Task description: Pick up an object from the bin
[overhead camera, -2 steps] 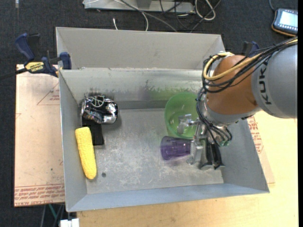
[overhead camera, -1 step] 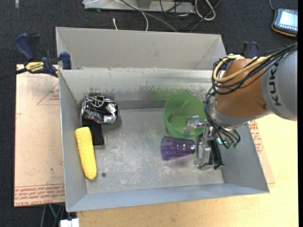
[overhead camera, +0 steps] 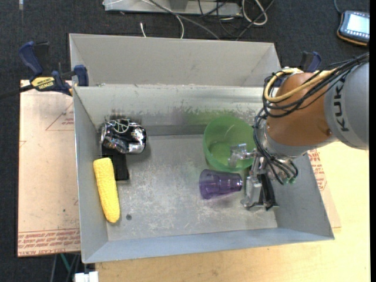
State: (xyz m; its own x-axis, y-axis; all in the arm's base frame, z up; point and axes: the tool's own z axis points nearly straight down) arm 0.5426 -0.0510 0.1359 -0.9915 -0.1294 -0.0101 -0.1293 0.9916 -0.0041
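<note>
Bin (overhead camera: 176, 216): scuffed grey metal, sloped walls, dark carpet around.
Green bowl (overhead camera: 218, 144): near the right wall.
Gripper (overhead camera: 258, 200): right front corner; open or closed, cannot tell.
Purple cup (overhead camera: 218, 185): on its side, just beside the gripper.
Risk: a nudge could roll the cup away.

Grey bin (overhead camera: 170, 201), corn cob (overhead camera: 107, 190), purple cup (overhead camera: 218, 186), green bowl (overhead camera: 222, 138), crushed can (overhead camera: 123, 138)

Translucent purple cup (overhead camera: 218, 185) — on its side, right of centre on the bin (overhead camera: 176, 207) floor
</note>
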